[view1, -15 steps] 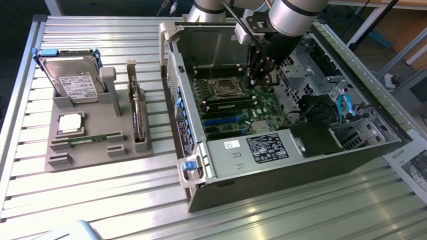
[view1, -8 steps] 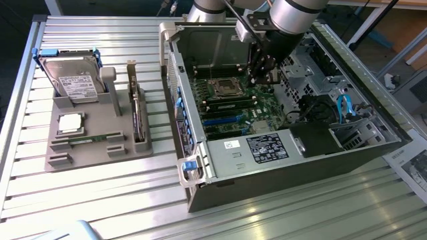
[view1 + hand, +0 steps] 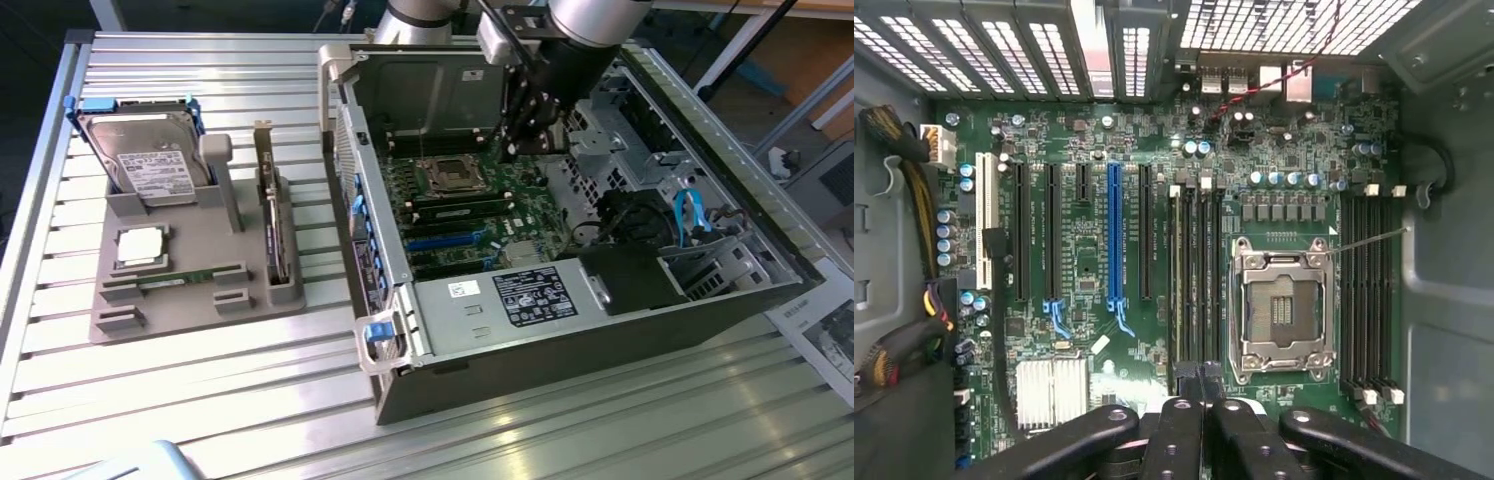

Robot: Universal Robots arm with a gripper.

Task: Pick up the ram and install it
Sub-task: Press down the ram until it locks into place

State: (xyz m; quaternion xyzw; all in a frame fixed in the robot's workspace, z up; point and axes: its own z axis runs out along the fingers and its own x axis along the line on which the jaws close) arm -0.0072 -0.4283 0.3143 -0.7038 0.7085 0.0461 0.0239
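Green ram (image 3: 1179,285) seated in a motherboard (image 3: 1094,250) slot beside the CPU socket (image 3: 1279,310); closed gripper (image 3: 1201,385) just above its end, holding nothing visible; installation appears nearly complete.

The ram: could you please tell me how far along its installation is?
Done: the ram is seated in a slot. In hand: the gripper is shut, low over the memory slots beside the CPU socket; whether it holds anything I cannot tell. Left: little, as installing looks nearly complete.
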